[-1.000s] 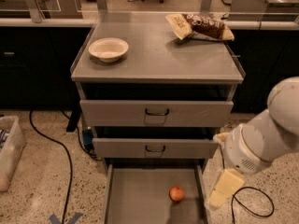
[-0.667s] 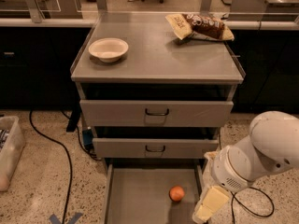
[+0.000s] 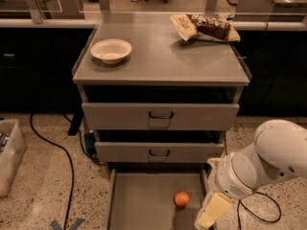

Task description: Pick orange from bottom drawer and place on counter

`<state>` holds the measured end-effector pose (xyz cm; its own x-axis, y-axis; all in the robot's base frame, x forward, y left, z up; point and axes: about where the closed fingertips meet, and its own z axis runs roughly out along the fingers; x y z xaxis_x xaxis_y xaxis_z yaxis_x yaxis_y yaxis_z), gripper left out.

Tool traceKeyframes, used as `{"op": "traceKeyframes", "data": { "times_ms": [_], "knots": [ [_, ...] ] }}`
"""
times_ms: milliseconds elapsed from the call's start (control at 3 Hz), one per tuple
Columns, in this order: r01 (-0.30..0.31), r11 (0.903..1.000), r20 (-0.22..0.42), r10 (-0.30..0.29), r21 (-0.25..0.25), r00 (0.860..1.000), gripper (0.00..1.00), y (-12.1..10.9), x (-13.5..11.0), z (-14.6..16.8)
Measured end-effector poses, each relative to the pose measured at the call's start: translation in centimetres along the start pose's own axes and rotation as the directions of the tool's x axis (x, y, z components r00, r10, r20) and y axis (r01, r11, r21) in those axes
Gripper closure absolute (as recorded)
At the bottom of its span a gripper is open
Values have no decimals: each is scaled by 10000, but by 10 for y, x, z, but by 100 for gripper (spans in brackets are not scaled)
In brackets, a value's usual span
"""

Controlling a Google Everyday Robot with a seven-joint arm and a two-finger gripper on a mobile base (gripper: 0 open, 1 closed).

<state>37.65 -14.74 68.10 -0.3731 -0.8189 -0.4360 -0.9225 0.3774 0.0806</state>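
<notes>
Single view only, so no overlap is being shared with another camera. The scene is being viewed from high up in front of the cabinet, with the lens being pitched down at the drawer fronts. The counter (image 3: 168, 63) is being framed from above in the upper half. The bottom drawer (image 3: 144, 200) is being cut off by the lower edge. Range is medium: full cabinet width is being covered, and floor (image 3: 43, 186) is being caught on both sides. The arm (image 3: 268, 162) is being seen close in at lower right. The gripper (image 3: 209, 214) is being seen at the drawer's right edge, near the orange (image 3: 181, 198).
</notes>
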Motion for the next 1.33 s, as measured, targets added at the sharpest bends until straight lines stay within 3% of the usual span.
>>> {"op": "traceKeyframes", "data": {
  "times_ms": [333, 667, 1000, 1333],
  "knots": [
    [-339, 9994, 561, 335, 78, 9979, 0, -7, 10, 33],
    [-1147, 9897, 1204, 1041, 851, 9873, 0, -32, 21, 68],
    [-2023, 9644, 1504, 1775, 1704, 9726, 0, -60, 33, 93],
    [-2594, 9437, 1699, 2266, 2053, 9591, 0, -78, 51, 115]
  ]
}}
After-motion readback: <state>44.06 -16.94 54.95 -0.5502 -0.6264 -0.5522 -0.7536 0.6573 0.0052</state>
